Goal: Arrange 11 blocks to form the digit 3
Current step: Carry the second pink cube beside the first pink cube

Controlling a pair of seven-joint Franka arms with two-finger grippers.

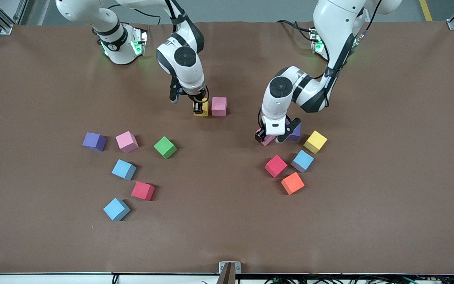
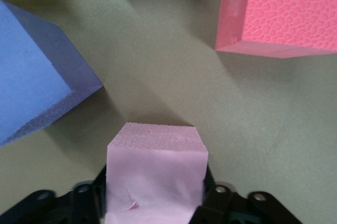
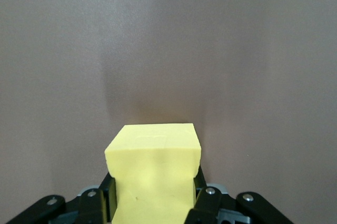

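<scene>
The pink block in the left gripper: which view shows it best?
The left wrist view: the pink block fills the foreground between the left gripper fingers, which are closing on it. The front view shows only a corner of it under the gripper. The right wrist view does not show it.

Two glossy white arms with black joint bands and round dark joint caps are seen. Green lights glow at both bases, and black cables are trailed along the links. The left gripper (image 1: pixel 272 137) and right gripper (image 1: pixel 200 107) are finished in black, with silver screws.
</scene>
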